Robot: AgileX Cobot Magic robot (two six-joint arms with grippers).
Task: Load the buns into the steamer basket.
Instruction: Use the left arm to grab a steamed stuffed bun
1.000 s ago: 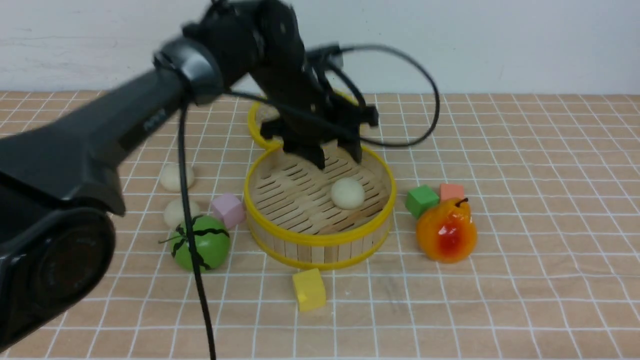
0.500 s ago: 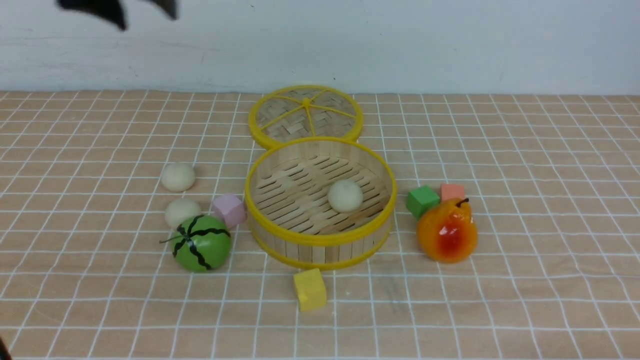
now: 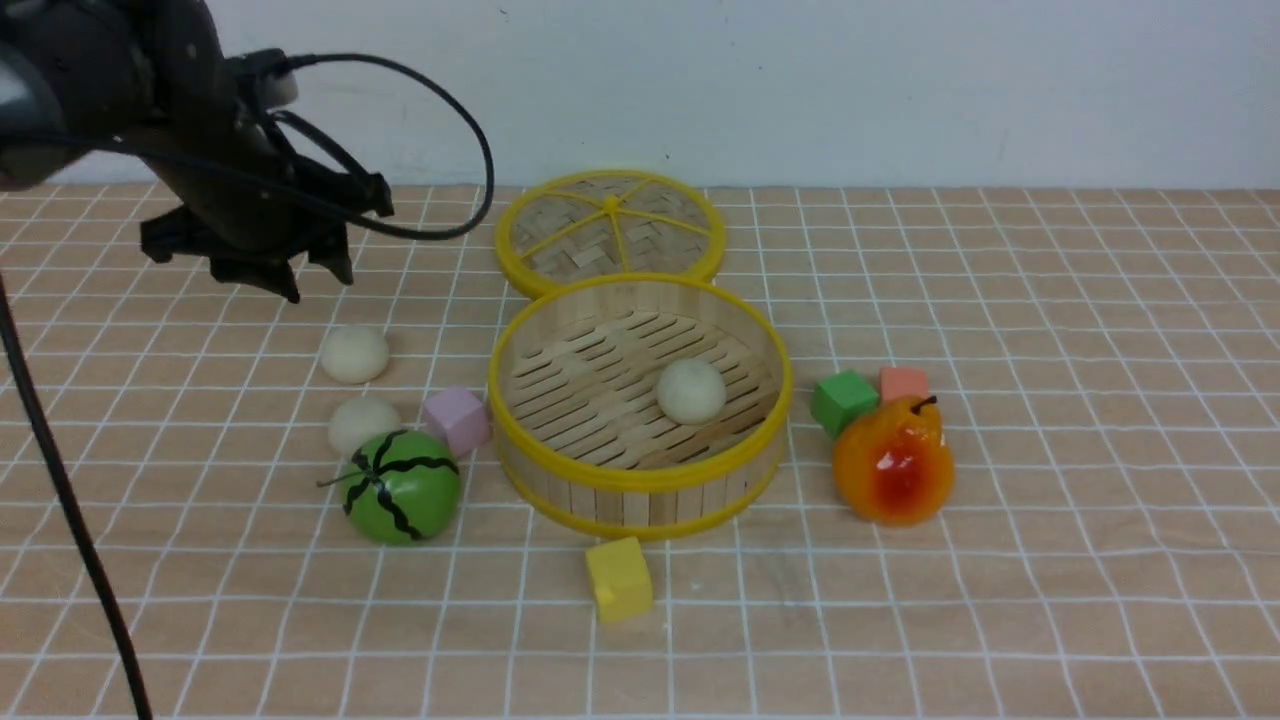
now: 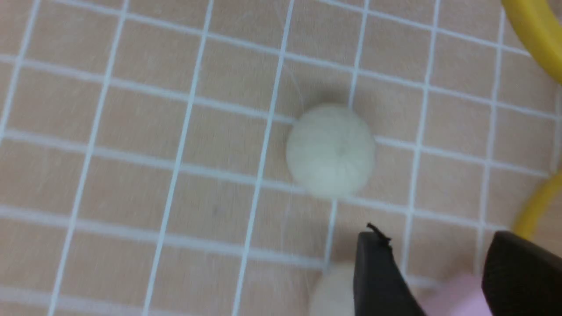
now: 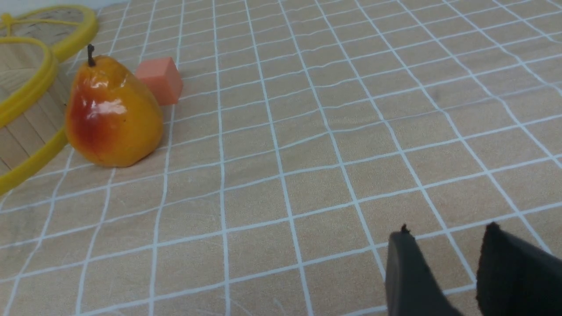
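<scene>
One bun (image 3: 691, 390) lies on the slatted floor of the steamer basket (image 3: 640, 480). Two buns lie on the cloth to its left, a far one (image 3: 354, 353) and a near one (image 3: 363, 424). My left gripper (image 3: 318, 285) is open and empty, hovering just behind and above the far bun. In the left wrist view the far bun (image 4: 330, 150) lies ahead of the open left gripper (image 4: 439, 245), and the near bun (image 4: 333, 289) is partly hidden behind a finger. My right gripper (image 5: 443, 237) is open and empty, low over bare cloth, and is out of the front view.
A woven lid (image 3: 610, 230) lies behind the basket. A green watermelon toy (image 3: 402, 487) and a pink cube (image 3: 457, 420) crowd the near bun. A yellow cube (image 3: 618, 578) sits in front of the basket. A pear (image 3: 893, 460), a green cube (image 3: 844, 401) and an orange cube (image 3: 904, 382) stand to its right.
My left arm left the basket, rose out of the front view, then came down at the left above the far loose bun. The bun in the basket stayed put.
</scene>
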